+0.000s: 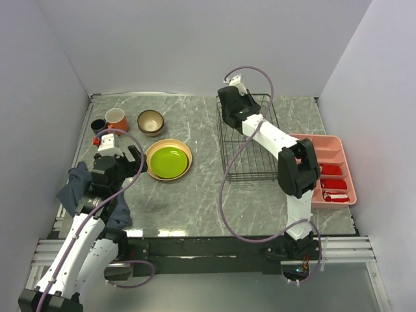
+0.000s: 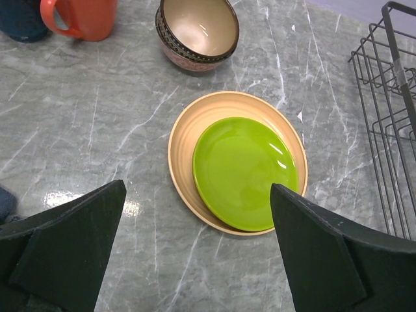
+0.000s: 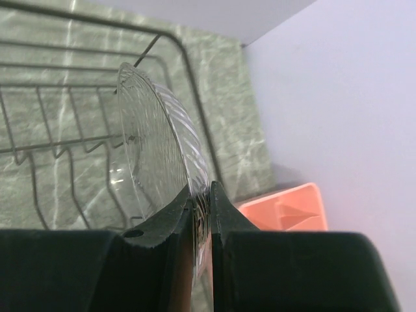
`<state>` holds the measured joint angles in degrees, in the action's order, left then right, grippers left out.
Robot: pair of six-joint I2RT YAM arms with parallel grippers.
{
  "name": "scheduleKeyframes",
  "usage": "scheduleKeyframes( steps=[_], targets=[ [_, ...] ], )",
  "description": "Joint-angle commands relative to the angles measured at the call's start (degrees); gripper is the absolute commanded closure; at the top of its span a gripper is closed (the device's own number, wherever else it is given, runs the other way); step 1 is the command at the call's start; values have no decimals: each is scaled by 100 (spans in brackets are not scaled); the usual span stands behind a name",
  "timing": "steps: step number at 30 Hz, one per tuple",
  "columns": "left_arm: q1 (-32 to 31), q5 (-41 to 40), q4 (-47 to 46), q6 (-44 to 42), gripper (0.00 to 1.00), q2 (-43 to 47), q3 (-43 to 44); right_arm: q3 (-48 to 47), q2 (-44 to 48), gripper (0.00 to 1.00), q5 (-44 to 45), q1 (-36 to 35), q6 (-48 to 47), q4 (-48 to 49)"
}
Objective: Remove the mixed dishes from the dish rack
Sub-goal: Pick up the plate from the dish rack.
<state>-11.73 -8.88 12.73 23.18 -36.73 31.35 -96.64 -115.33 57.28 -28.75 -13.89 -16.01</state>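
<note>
The black wire dish rack point(image 1: 225, 151) stands right of centre. My right gripper point(image 1: 235, 107) reaches into its far end and is shut on the rim of a clear ribbed glass plate point(image 3: 153, 149), which stands on edge over the rack wires point(image 3: 65, 140); its fingers point(image 3: 224, 205) pinch the rim. My left gripper point(image 2: 195, 260) is open and empty, above the table just near of a green plate point(image 2: 244, 172) that lies in a tan plate point(image 2: 185, 143). A brown bowl point(image 2: 198, 29), an orange mug point(image 2: 88, 16) and a dark-blue cup point(image 2: 23, 19) stand behind them.
A pink divided tray point(image 1: 328, 146) with red items lies right of the rack. A dark cloth point(image 1: 75, 185) lies at the table's left edge beside my left arm. Walls close the table on three sides.
</note>
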Motion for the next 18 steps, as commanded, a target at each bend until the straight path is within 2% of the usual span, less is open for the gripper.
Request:
scheduleKeyframes(
  steps=[1,7,12,14,15,18],
  targets=[
    [-58,71,-271,-59,1,-18,-15,22,730,92,539,-130,-395,415],
    [-110,238,-280,55,0,-106,-15,58,1293,92,259,-236,122,-111],
    [-181,589,-377,239,0,-378,55,92,1916,92,-760,-227,1370,-1044],
    [-207,686,-429,301,0,-484,134,224,2136,92,-1094,-227,1791,-1132],
    [-233,730,-447,362,1,-597,160,399,2372,92,-1583,-227,1863,-1098],
    [-269,958,-614,520,1,-913,301,934,2891,92,-2306,-236,2100,-746]
  ],
)
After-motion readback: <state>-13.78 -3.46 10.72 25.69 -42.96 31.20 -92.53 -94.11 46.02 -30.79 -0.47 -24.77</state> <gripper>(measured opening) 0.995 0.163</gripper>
